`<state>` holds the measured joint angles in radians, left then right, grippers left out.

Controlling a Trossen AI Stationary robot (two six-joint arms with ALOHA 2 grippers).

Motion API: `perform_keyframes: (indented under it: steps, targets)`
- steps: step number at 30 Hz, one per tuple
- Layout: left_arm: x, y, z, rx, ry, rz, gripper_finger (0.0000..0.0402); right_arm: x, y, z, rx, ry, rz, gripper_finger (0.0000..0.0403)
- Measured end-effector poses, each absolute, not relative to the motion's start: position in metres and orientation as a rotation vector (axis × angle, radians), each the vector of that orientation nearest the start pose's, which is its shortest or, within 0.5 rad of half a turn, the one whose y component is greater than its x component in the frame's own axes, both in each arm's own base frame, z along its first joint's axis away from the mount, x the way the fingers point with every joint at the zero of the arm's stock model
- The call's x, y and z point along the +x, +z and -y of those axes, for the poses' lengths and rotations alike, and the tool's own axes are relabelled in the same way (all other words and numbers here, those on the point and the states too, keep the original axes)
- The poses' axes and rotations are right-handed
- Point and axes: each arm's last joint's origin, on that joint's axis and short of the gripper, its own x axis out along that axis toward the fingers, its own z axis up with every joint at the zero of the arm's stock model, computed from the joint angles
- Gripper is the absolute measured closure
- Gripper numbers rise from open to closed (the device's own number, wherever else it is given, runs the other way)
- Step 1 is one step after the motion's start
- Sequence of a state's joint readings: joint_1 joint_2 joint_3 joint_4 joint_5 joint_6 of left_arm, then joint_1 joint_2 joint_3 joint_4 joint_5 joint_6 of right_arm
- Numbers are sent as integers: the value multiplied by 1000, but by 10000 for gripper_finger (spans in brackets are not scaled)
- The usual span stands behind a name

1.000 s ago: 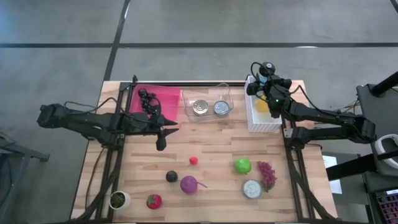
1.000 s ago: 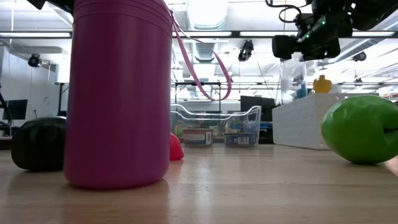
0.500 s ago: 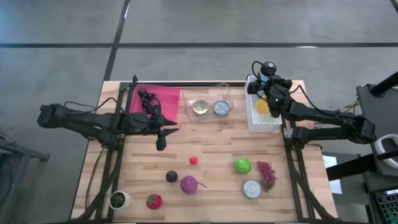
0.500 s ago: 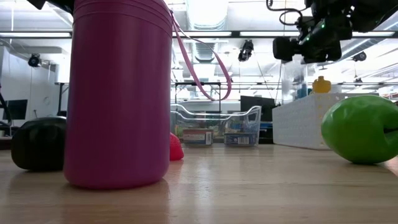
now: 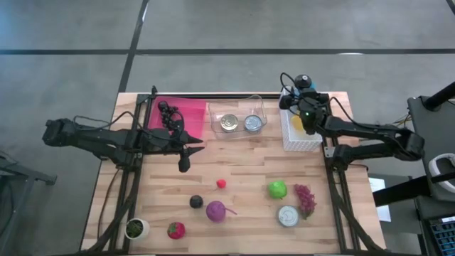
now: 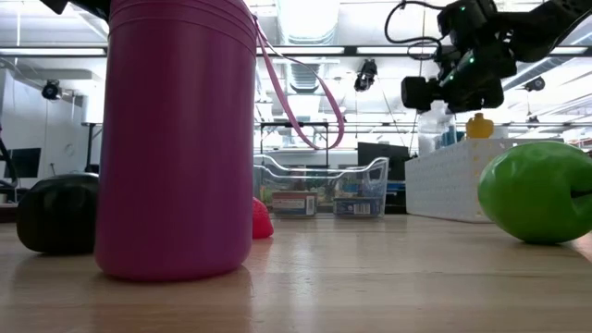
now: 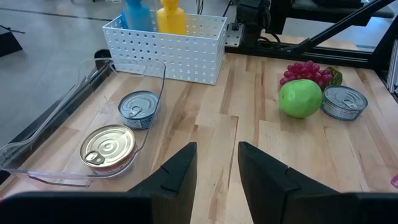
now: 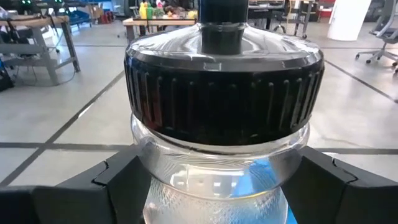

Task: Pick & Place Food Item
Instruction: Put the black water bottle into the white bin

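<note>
Wooden surface (image 5: 242, 171): carries all items. Right arm: reaches over the white basket (image 5: 302, 135) at the far right; right claw (image 5: 297, 99) grips a clear bottle with a black cap (image 8: 224, 118), fingers pressed against its sides. Left arm: waits at the left, left claw (image 5: 186, 158) slightly spread, holding nothing. Pink tray (image 5: 178, 114): far left. Clear bin (image 5: 238, 117): far centre, holds two tins (image 7: 140, 109). Yellow bottle (image 7: 171, 15): stands in the basket. Near side: grapes (image 5: 306, 199), tin (image 5: 288, 215), green apple (image 5: 277, 189), purple vegetable (image 5: 215, 210), dark fruit (image 5: 196, 202), strawberry (image 5: 175, 230), small pot (image 5: 136, 228), small red item (image 5: 221, 183).
</note>
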<state>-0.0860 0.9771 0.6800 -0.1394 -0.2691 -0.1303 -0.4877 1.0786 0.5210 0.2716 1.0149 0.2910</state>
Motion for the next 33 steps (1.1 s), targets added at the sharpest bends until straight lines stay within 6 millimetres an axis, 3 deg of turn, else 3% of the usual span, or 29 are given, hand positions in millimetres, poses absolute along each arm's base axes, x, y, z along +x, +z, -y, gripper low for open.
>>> perform_keyframes:
  steps: [7, 33]
  targets:
    - [211, 268, 10, -51, 208, -418, 279, 182, 225, 124, 156, -1540, -102, 107]
    - [211, 268, 10, -51, 208, -418, 279, 178, 231, 122, 166, -1495, -91, 56]
